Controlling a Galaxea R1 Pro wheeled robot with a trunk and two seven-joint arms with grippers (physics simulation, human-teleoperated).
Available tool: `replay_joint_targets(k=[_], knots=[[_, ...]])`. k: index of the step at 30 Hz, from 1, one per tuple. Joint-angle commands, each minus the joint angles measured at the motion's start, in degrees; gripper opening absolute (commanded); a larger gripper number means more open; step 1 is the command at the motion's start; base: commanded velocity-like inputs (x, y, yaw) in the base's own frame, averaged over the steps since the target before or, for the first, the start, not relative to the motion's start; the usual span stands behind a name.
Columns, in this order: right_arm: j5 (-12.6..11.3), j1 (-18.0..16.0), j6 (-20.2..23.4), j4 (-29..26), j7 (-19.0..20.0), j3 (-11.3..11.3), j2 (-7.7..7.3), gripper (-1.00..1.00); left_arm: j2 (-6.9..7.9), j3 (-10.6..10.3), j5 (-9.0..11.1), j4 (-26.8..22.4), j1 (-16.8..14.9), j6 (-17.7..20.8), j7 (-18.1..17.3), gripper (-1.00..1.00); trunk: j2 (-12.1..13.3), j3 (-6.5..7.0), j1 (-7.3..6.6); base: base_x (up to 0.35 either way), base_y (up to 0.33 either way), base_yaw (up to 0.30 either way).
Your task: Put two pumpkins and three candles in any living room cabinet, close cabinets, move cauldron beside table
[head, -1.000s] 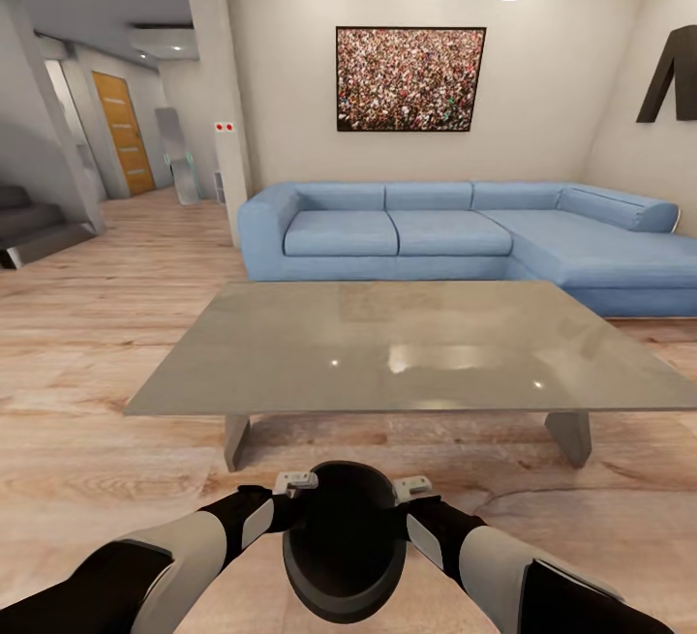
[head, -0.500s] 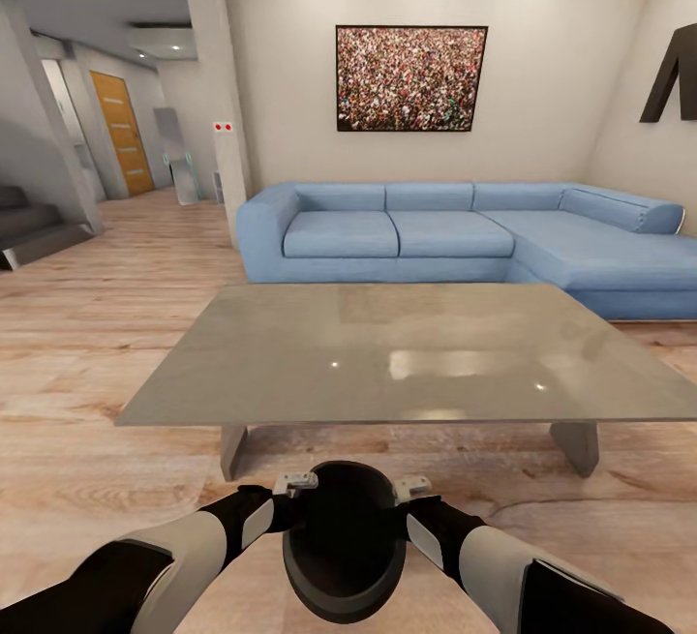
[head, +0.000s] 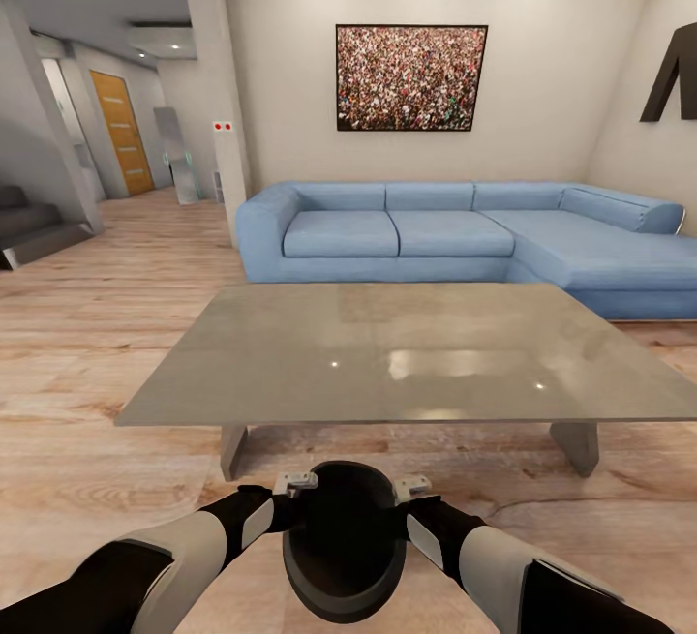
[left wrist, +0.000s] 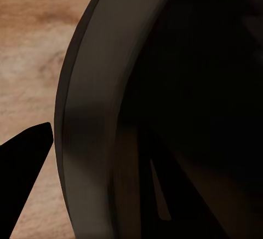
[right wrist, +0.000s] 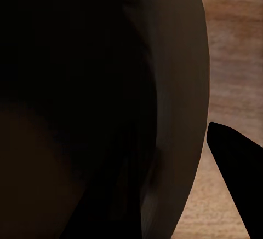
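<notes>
The black cauldron (head: 344, 542) hung nearest the robot, low in the head view, carried between the two arms with its wide mouth facing up toward the camera. The left gripper (head: 295, 485) sat against the rim on one side and the right gripper (head: 413, 489) against the opposite side, each pinching the pot's wall, one finger outside and the other lost in the dark interior.

The left wrist view gave what the head view could not: the cauldron's thick curved rim (left wrist: 87, 135) close up, with one dark fingertip (left wrist: 22, 168) lying outside it over the wooden floor (left wrist: 33, 47). The right wrist view matched it, rim (right wrist: 183, 102) and outer fingertip (right wrist: 235, 168) alike.

Just beyond the cauldron stood the grey coffee table (head: 407, 353), apart from the pot. Farther back lay the blue corner sofa (head: 455, 237), and on the wall behind it a framed picture (head: 411, 78).
</notes>
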Motion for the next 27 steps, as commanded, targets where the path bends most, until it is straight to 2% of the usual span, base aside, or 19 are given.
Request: replay_joint_targets(k=[1, 27], knots=[[-1.37, -0.02, 0.29, -0.22, 0.08, 2.06, -0.01, -1.0, 0.65, -1.63, 0.4, -0.03, -0.11, -0.02, 0.09, -1.0, -0.03, -0.12, -0.02, 0.0, 0.0, 0.0], [-1.37, -0.02, 0.29, -0.22, 0.08, 2.06, -0.01, -1.0, 0.65, -1.63, 0.4, -0.03, -0.11, -0.09, 0.09, -1.0, -0.03, -2.44, -0.02, 0.0, 0.0, 0.0]])
